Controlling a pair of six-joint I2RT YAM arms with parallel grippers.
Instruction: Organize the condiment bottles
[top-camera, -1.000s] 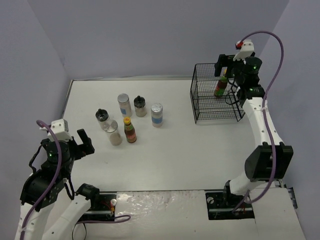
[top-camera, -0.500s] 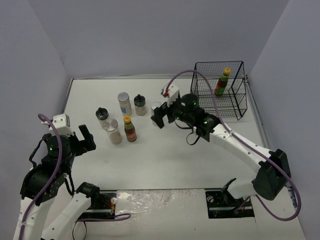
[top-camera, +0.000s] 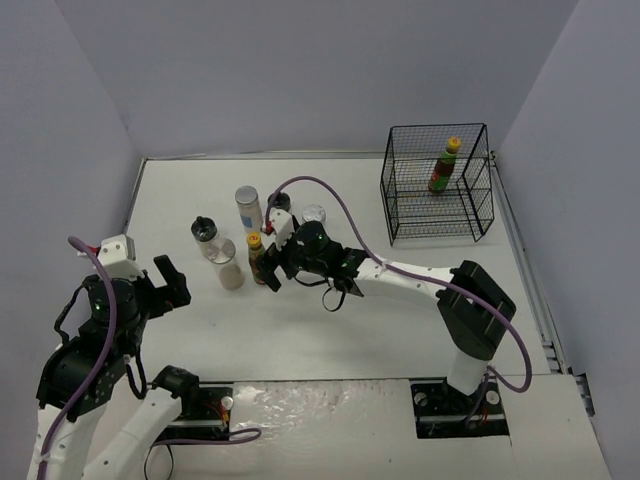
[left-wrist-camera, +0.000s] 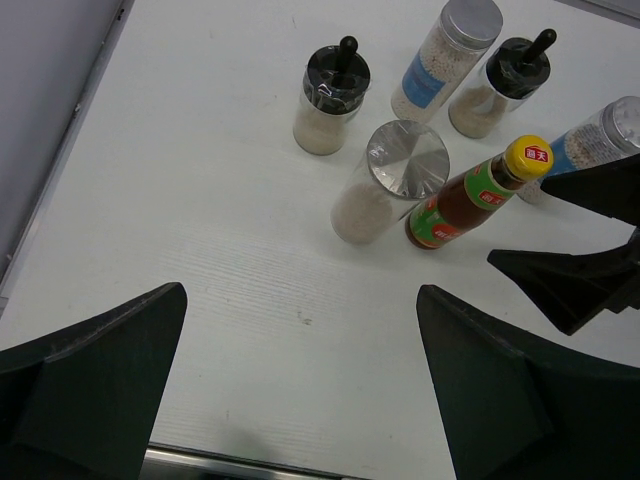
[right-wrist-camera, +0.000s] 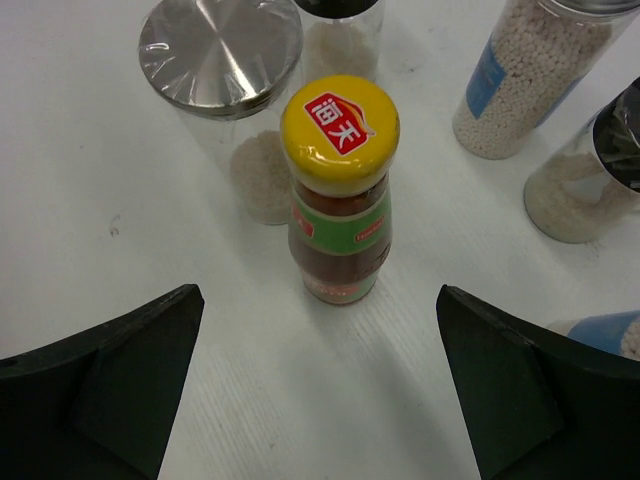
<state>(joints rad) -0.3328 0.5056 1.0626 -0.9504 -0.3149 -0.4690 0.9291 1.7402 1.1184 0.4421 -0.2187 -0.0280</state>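
A dark sauce bottle with a yellow cap (top-camera: 259, 257) stands upright among the bottles on the white table; it also shows in the right wrist view (right-wrist-camera: 340, 190) and the left wrist view (left-wrist-camera: 470, 195). My right gripper (top-camera: 271, 263) is open, its jaws wide apart just short of this bottle, holding nothing (right-wrist-camera: 320, 400). Around it stand silver-lidded jars (top-camera: 230, 272) (top-camera: 249, 208) (top-camera: 314, 214) and black-capped shakers (top-camera: 205, 238) (top-camera: 280, 204). A second sauce bottle (top-camera: 443, 167) stands inside the black wire basket (top-camera: 400, 200). My left gripper (top-camera: 170, 285) is open and empty near the table's left front (left-wrist-camera: 300, 390).
The basket stands at the far right of the table near the right wall. Grey walls close the table at left, back and right. My right arm (top-camera: 400, 275) stretches low across the table's middle. The table's front edge (left-wrist-camera: 250, 465) lies just under the left gripper.
My right arm left the sauce bottle in the basket and swung left across the table to the second sauce bottle, jaws open. The left arm barely moved.
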